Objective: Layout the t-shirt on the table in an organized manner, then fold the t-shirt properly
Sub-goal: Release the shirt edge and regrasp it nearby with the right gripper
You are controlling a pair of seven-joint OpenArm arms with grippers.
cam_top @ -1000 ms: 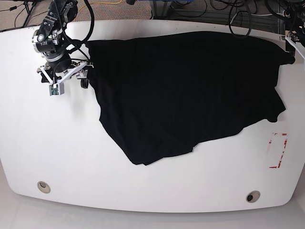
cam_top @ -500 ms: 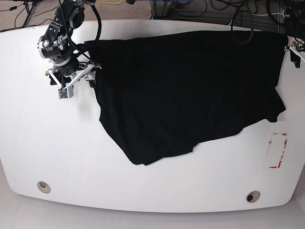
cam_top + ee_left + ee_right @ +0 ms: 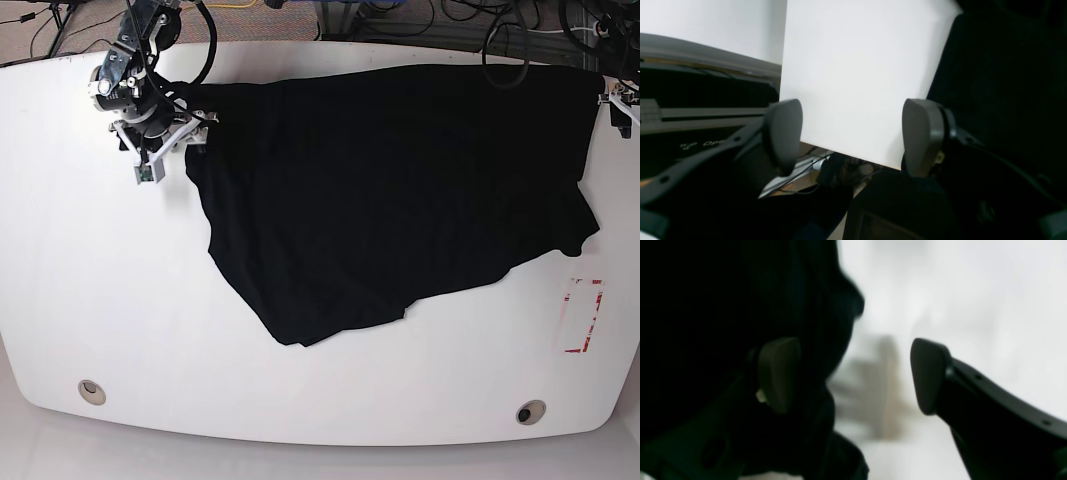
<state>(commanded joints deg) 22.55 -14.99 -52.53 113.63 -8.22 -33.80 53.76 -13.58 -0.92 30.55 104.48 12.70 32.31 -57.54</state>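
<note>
The black t-shirt (image 3: 400, 190) lies spread, print hidden, over the middle and right of the white table (image 3: 100, 290), with one point hanging toward the front. My right gripper (image 3: 172, 148) stands open at the shirt's upper-left edge. In the right wrist view the cloth (image 3: 723, 306) sits behind one of the fingers (image 3: 778, 373), and the gap of the gripper (image 3: 853, 375) shows mostly bare table (image 3: 973, 306). My left gripper (image 3: 853, 136) is open over the table's far right corner (image 3: 853, 66), with the shirt (image 3: 1000, 83) beside it. In the base view it (image 3: 618, 108) sits at the frame's edge.
Two round grommet holes (image 3: 91, 391) (image 3: 530, 411) lie near the front edge. A red tape rectangle (image 3: 583, 315) marks the right side. Cables (image 3: 500, 30) run behind the far edge, and dark equipment (image 3: 690, 116) sits below the corner.
My right arm has moved toward the far edge along the shirt's left side, and the shirt's upper-left corner has shifted slightly outward. The left gripper stayed at the right edge.
</note>
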